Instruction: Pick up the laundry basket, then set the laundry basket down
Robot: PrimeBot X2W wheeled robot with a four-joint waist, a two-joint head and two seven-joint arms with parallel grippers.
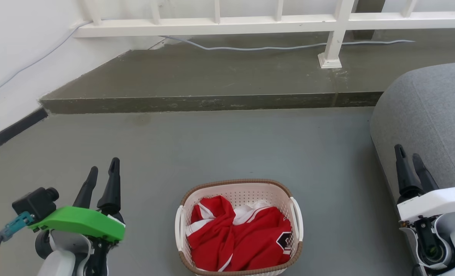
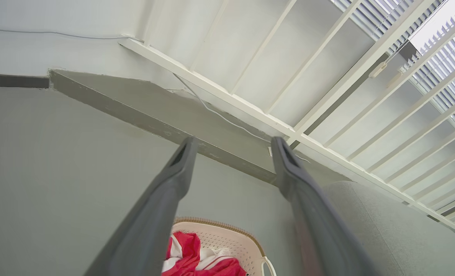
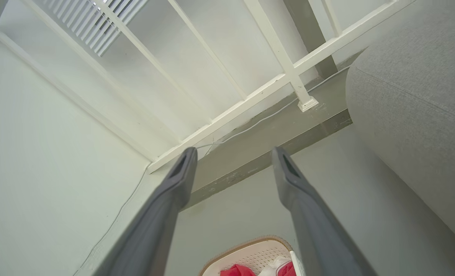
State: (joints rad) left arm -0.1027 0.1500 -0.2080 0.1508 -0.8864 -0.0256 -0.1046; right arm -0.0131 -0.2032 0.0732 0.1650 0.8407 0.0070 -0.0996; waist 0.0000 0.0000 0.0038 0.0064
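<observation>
Laundry basket (image 1: 246, 192), cream-white and perforated with a brown woven-look rim, sits on the grey floor (image 1: 250, 145) at the bottom middle of the head view, between the two arms and touched by neither. A crumpled red-and-white garment (image 1: 239, 237) fills most of its inside, and a white handle (image 1: 179, 226) curves out at the left and at the right. The left jaws stand released at the lower left, well apart from the basket, their two dark fingers (image 1: 112, 184) pointing up and away over bare floor; a green cover (image 1: 82, 222) and a small black camera (image 1: 36, 203) sit on that wrist. The right jaws are likewise released at the lower right, their fingers (image 1: 403, 172) in the air in front of a grey upholstered sofa (image 1: 426, 115). In the left wrist view the fingers (image 2: 174, 180) spread wide with nothing between them, and the far end of the basket (image 2: 220, 237) with the garment (image 2: 189, 249) shows low between them. In the right wrist view the fingers (image 3: 174, 184) are also parted and bare, with the basket's rim (image 3: 250, 240) at the bottom edge and the sofa (image 3: 415, 96) at the right. Beyond the basket a raised concrete step (image 1: 197, 76) carries a white railing (image 1: 212, 25), and a pale cable (image 1: 269, 48) trails along it.
</observation>
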